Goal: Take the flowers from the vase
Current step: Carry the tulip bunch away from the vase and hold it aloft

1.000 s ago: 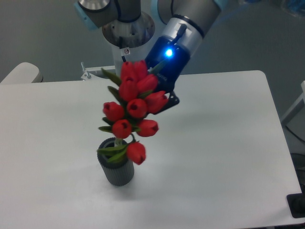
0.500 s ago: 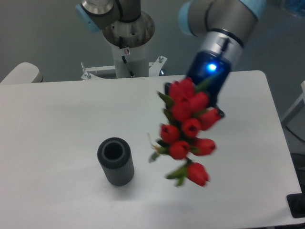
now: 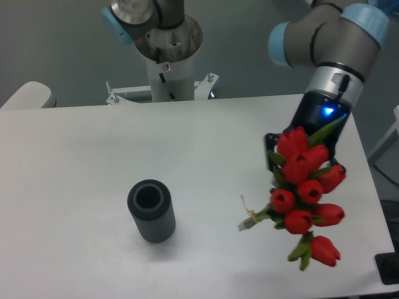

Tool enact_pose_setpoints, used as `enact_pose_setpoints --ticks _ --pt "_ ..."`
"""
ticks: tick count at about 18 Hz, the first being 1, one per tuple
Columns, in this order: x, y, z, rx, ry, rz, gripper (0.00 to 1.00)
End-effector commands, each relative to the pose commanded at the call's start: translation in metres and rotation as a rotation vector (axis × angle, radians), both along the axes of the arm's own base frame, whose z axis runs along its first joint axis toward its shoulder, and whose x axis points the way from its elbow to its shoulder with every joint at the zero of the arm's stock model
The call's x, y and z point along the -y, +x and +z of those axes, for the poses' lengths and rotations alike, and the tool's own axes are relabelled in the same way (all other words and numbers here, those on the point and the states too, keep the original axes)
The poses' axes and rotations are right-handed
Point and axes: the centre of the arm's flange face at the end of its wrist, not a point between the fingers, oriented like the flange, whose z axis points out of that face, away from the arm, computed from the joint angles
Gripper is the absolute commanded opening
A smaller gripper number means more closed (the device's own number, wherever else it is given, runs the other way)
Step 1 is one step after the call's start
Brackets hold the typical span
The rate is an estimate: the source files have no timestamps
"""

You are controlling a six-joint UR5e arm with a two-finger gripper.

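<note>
One arm: a grey UR5e arm (image 3: 324, 37) with light blue joint caps comes down from the upper right; a blue light shines on its wrist.
Gripper: the gripper (image 3: 293, 159) is mostly hidden behind the red buds. Only dark parts of it show at the left and right of the top of the bunch, so I cannot tell how the fingers stand or what exactly they pinch.
Flowers: the flowers (image 3: 304, 190) are out of the vase and hang at the gripper, over the right side of the table, near its right edge. The bunch is tilted, with the red tulip buds spread from the wrist down to the lowest bud near the front edge. Green leaves show between the buds.
Stems: the tied stem end (image 3: 249, 219) points to the left and a little down, with a thin string at its tip. It does not touch the table.
Vase: the vase (image 3: 151, 210) stands upright on the left half of the table, well apart from the flowers. It is dark grey with ribbed sides, and its round mouth is open to the camera.
Table: the table (image 3: 93, 149) is white with rounded corners.
Arm base: the base column (image 3: 168, 56) stands behind the far edge of the table.
</note>
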Motion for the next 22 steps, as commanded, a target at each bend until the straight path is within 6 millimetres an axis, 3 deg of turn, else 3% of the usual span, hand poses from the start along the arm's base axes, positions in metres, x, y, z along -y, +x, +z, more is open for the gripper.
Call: enact_pose_setpoints --ticks 6,22 --pt "0.013 -0.005 -0.005 0.005 -0.002 0.017 0.26" --pt "0.011 0.005 -0.021 -0.017 -0.017 -0.011 0.26"
